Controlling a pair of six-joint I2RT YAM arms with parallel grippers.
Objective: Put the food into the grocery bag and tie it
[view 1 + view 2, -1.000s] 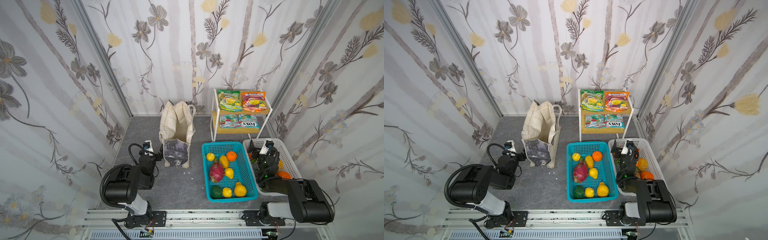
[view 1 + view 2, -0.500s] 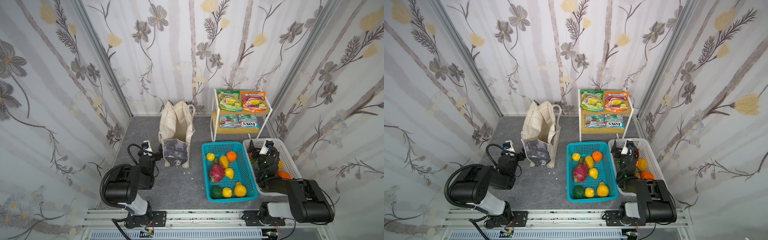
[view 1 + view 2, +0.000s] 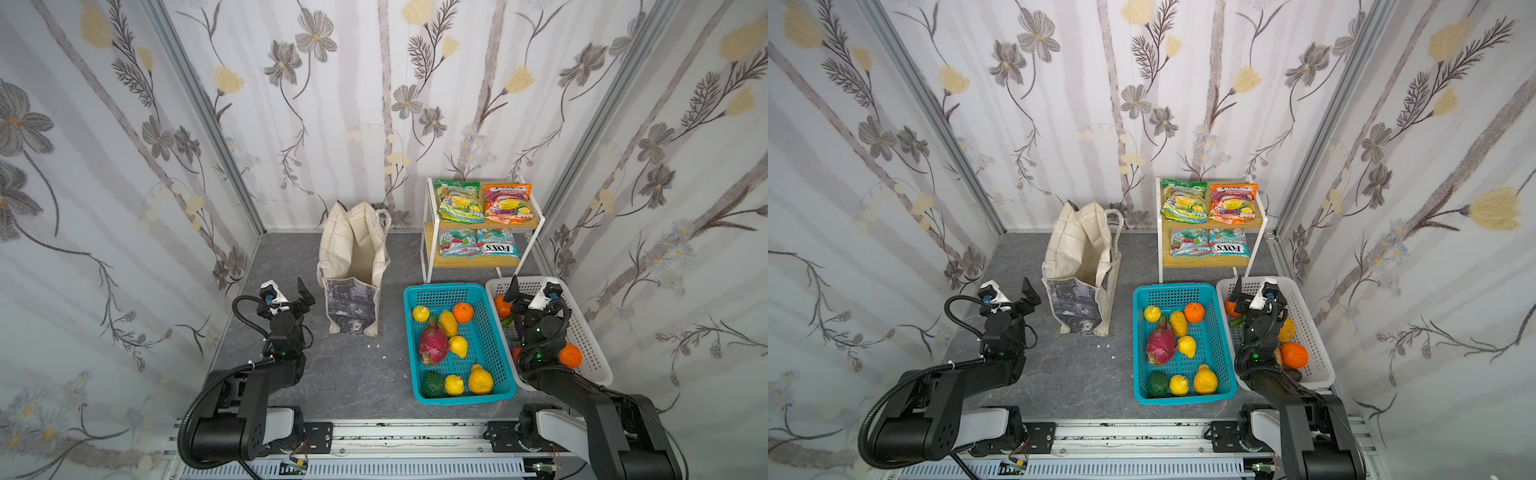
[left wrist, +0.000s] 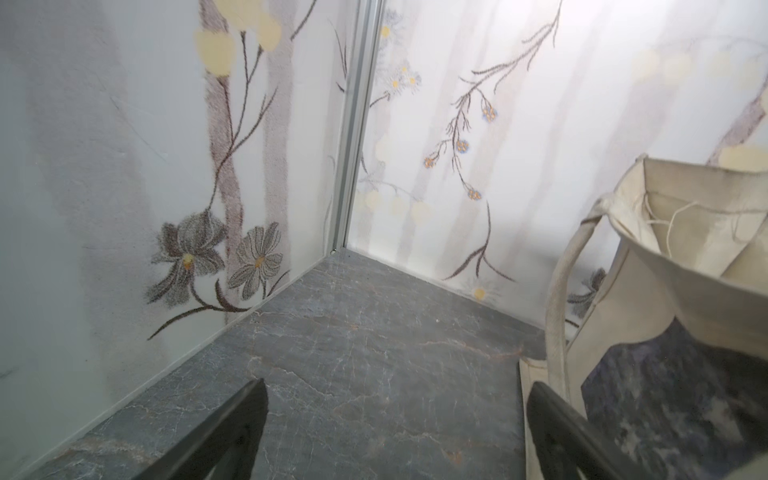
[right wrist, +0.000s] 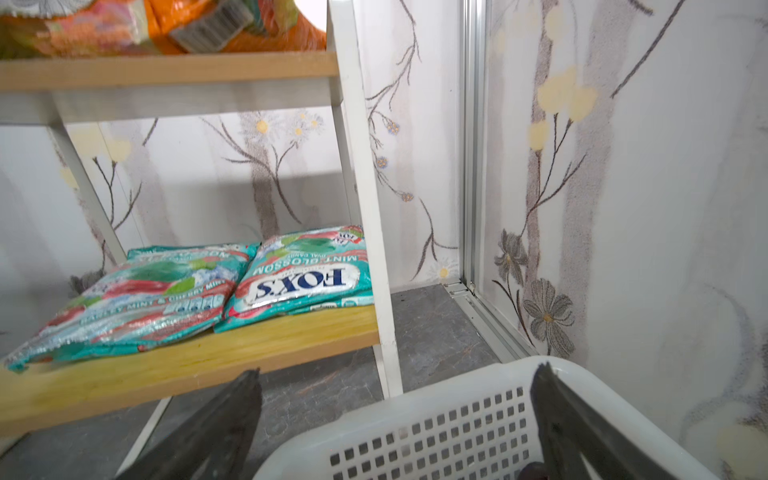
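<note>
Canvas tote (image 3: 353, 266) upright on counter (image 3: 353, 374), mouth open, handles untied, no food visible inside. Toy fruit (image 3: 432, 345) and snack packets (image 3: 478, 203) all right of tote, unpacked. Left tool (image 4: 397, 382) just beside tote, right tool (image 5: 395, 374) well right of tote; both spread apart, empty.

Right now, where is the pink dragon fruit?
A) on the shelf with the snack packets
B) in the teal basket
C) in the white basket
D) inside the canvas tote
B: in both top views the dragon fruit lies in the teal basket, among yellow and orange fruits.
</note>
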